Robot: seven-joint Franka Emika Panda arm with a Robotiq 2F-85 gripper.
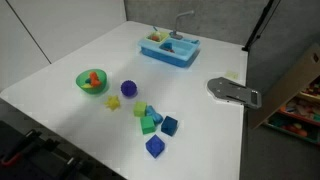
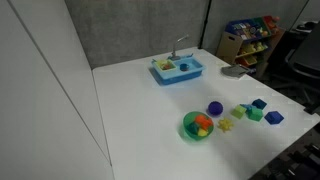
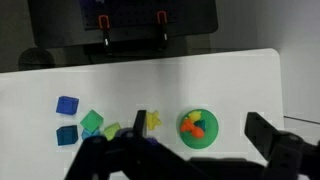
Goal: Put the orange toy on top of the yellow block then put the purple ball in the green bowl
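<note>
The green bowl (image 1: pixel 91 80) (image 2: pixel 198 126) sits on the white table and shows in both exterior views. The orange toy (image 1: pixel 94 77) (image 2: pixel 203 124) lies inside it with other small coloured pieces. The purple ball (image 1: pixel 129 89) (image 2: pixel 215 108) rests on the table beside the bowl. The pale yellow block (image 1: pixel 141 110) (image 2: pixel 239 111) stands in a cluster of green and blue blocks. In the wrist view my gripper (image 3: pixel 197 117) is open and empty, high above the bowl (image 3: pixel 198 140) and the orange toy (image 3: pixel 192 128). The ball is mostly hidden there. The arm is out of both exterior views.
A flat yellow star (image 1: pixel 112 102) (image 3: pixel 153 120) lies between bowl and blocks. Green (image 1: pixel 148 123) and blue blocks (image 1: pixel 154 147) sit near the front edge. A blue toy sink (image 1: pixel 170 48) stands at the back. A grey flat object (image 1: pixel 232 92) lies at the table's side edge.
</note>
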